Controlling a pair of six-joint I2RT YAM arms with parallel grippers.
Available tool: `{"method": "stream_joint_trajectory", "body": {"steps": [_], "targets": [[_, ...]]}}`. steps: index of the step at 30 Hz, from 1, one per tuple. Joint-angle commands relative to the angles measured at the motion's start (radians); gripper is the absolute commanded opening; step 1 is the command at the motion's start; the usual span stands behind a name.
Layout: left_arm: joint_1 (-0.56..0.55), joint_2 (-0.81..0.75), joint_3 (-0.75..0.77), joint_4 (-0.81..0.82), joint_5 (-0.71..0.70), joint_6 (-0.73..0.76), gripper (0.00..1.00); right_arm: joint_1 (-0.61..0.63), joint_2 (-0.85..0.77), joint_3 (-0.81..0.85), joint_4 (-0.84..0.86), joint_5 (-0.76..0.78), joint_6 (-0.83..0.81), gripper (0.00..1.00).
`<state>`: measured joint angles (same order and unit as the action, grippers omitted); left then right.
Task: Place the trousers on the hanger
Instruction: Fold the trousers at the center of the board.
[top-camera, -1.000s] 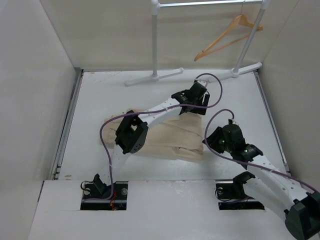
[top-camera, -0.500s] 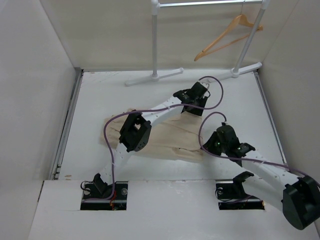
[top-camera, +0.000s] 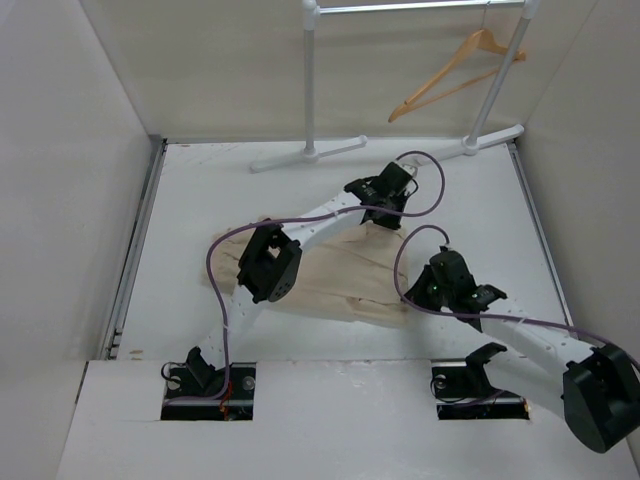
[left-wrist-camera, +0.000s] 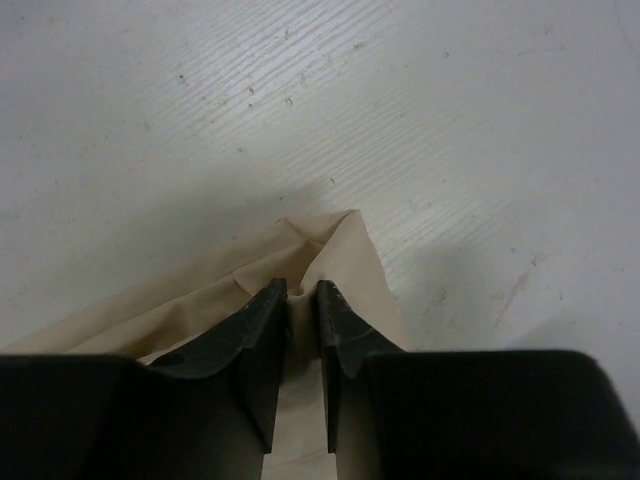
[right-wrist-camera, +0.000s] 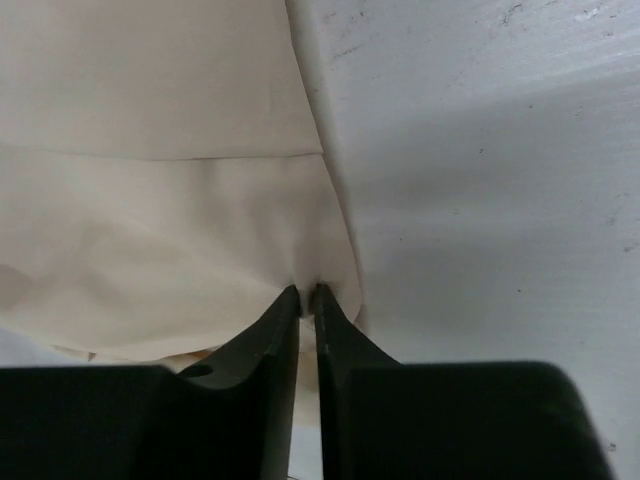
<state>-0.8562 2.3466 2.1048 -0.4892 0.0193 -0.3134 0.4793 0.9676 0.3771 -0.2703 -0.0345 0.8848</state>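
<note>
The beige trousers (top-camera: 335, 275) lie folded flat on the white table, mid-table. My left gripper (top-camera: 386, 220) reaches over them to their far right corner; in the left wrist view its jaws (left-wrist-camera: 302, 292) are pinched on a raised fold at the corner of the cloth (left-wrist-camera: 345, 250). At the near right edge of the trousers my right gripper (top-camera: 408, 296) is down on the cloth, and the right wrist view has it (right-wrist-camera: 307, 292) shut on the fabric (right-wrist-camera: 150, 220) right at its edge. The wooden hanger (top-camera: 455, 72) hangs tilted from the rack's top bar at the back right.
The white clothes rack (top-camera: 310, 90) stands at the table's back, its feet (top-camera: 305, 156) spread on the tabletop. Walls enclose the table on the left, right and back. Purple cables loop above both arms.
Both grippers have closed from partly open onto the trousers' cloth. The right arm has shifted slightly left toward the trousers' edge; the left arm has settled lower at the far corner.
</note>
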Motion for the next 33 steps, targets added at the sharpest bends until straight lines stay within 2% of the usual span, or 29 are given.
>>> {"method": "stream_joint_trajectory", "body": {"steps": [1,6,13,20,23,29,31,33], "targets": [[0.019,-0.007,0.015,0.026,0.018,-0.032,0.15,0.008,0.016,0.035,0.043,0.021,-0.01,0.14],[0.05,-0.02,0.004,0.058,0.001,-0.078,0.09,0.008,-0.079,0.062,-0.104,0.074,-0.009,0.12],[0.105,-0.012,0.004,0.073,-0.03,-0.113,0.09,0.069,-0.202,0.068,-0.289,0.1,0.071,0.1],[0.115,0.014,0.017,0.097,-0.006,-0.128,0.09,0.129,-0.244,0.051,-0.34,0.14,0.164,0.06],[0.105,0.013,0.009,0.1,0.004,-0.136,0.09,0.088,-0.25,0.06,-0.244,0.157,0.126,0.17],[0.108,-0.01,-0.038,0.113,0.005,-0.139,0.09,-0.076,-0.097,0.12,-0.035,0.038,0.023,0.43],[0.108,-0.016,-0.052,0.121,0.005,-0.142,0.09,-0.084,-0.029,0.138,0.003,0.03,0.022,0.45],[0.107,-0.018,-0.057,0.123,0.008,-0.147,0.09,-0.084,0.026,0.154,0.034,0.03,0.025,0.44]]}}
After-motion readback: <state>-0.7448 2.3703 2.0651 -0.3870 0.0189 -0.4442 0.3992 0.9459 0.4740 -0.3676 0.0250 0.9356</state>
